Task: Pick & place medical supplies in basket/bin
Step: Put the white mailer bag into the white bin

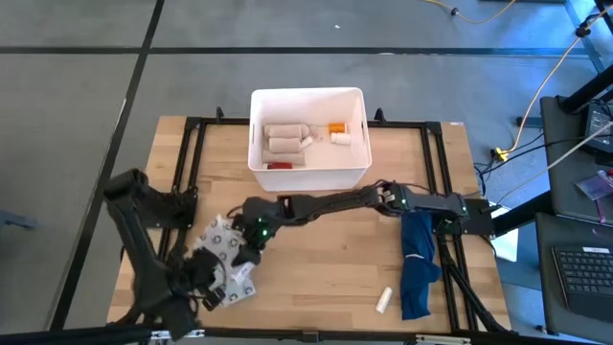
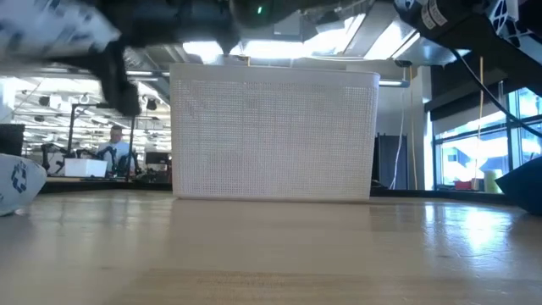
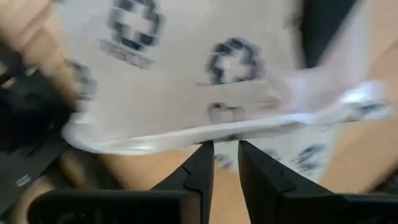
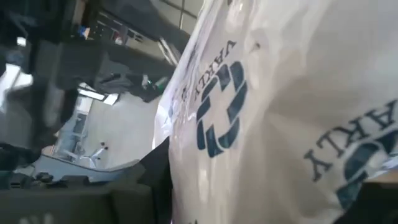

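crinkly white packet (image 1: 225,257) at the front-left of the table, filling both wrist views. left gripper (image 1: 206,287) beside its near edge, fingers parted narrowly around the packet's rim, not yet pinching. right gripper (image 1: 251,233) reaching across to its far side, finger state hidden, cannot tell. white bin (image 1: 308,140) well apart, beyond and rightward. probably lift, then carry toward it.

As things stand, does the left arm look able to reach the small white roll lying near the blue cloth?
Probably not right now. The left gripper is at the white packet on its own side, and the white roll lies far across the table beside the blue cloth, nearer the right arm's base.
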Motion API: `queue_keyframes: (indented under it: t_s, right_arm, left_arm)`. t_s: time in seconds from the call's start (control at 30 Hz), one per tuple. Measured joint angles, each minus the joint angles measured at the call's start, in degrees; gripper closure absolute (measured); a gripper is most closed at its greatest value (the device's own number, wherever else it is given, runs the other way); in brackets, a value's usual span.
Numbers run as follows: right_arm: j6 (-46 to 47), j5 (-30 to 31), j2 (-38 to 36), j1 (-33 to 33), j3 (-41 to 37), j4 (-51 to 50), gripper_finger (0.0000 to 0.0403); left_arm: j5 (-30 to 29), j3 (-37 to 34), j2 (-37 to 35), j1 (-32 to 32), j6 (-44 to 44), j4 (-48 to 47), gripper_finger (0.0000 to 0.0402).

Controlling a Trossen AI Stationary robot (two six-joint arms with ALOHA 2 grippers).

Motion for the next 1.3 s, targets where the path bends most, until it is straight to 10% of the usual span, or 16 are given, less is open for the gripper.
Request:
queue_keyframes:
  t_s: [0.4,0.93,1.1,1.3]
  right_arm:
    - [-20.0,18.2,-16.6,-5.5,0.1,-23.8,0.0229]
    - [-37.7,45.6,-34.6,-16.7,0.1,-55.1,0.0228]
    - [-47.8,45.5,-35.3,-23.2,0.1,-59.6,0.0227]
    - [-62.3,31.7,-33.4,-30.0,-0.6,-61.5,0.0227]
  left_arm:
    - [-31.7,0.0,-16.2,-1.1,5.3,0.4,0.0336]
    - [-37.8,0.0,-19.6,7.2,23.1,-0.1,0.0340]
    - [-37.6,0.0,-20.7,11.5,24.0,-0.1,0.0339]
    - [-37.1,0.0,-22.7,17.4,28.5,0.0,0.0336]
